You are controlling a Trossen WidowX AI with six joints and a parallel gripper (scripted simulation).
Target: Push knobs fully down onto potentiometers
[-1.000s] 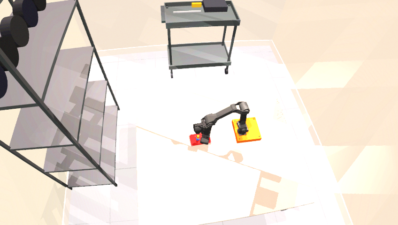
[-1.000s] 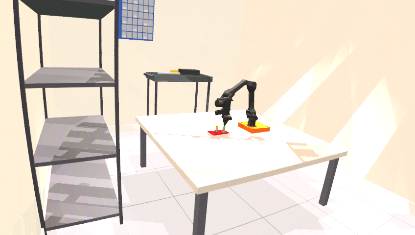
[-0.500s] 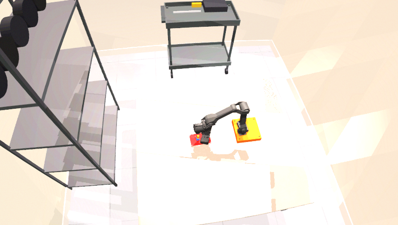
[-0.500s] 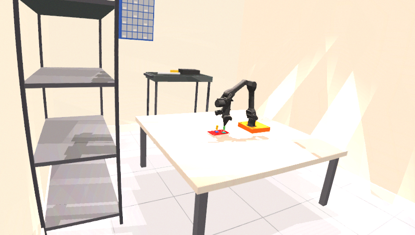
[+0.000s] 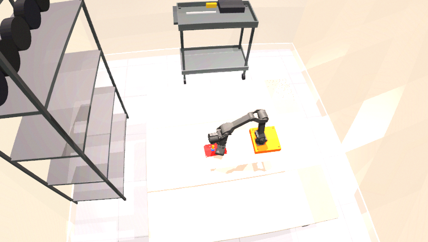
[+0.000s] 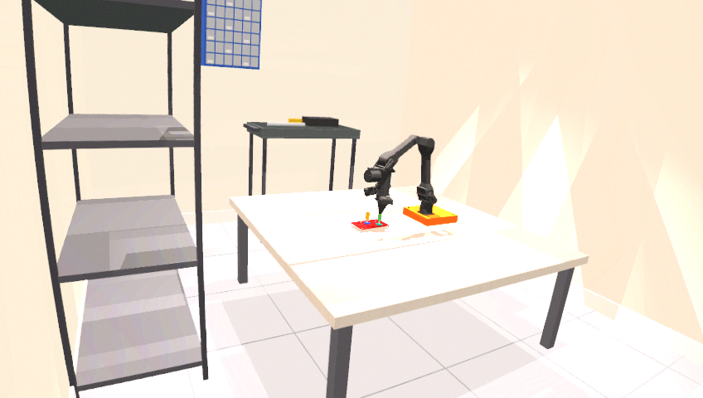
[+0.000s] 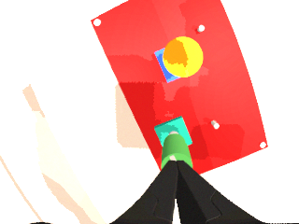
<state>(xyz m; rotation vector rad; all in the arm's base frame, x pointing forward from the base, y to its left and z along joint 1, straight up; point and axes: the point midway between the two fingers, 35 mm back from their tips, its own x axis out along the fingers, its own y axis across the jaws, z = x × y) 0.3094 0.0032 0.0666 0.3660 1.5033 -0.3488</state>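
Observation:
The red circuit board [image 5: 207, 150] [image 6: 360, 225] [image 7: 135, 65] stands on the table. The yellow-orange knob [image 5: 212, 146] [image 6: 367, 215] [image 7: 183, 57] stands upright above the blue potentiometer [image 7: 165, 69]. The green knob [image 6: 379, 217] [image 7: 176, 148] stands above the teal potentiometer [image 6: 379, 224] [image 7: 185, 131]; a pale bit of shaft shows at its lower end in the wrist view. My gripper [image 6: 380, 212] [image 7: 175, 167] is shut with nothing between its fingers. Its tips are at the green knob's top; whether they touch it cannot be told. The arm hides the green knob in the top view.
The arm's yellow-orange base plate [image 5: 273, 140] [image 6: 443, 217] stands right of the board. White posts [image 7: 201, 28] [image 7: 215, 124] rise from the board beside the potentiometers. A shelf rack [image 5: 105, 179] [image 6: 118, 143] and a grey cart [image 5: 214, 26] [image 6: 315, 133] stand away from the table.

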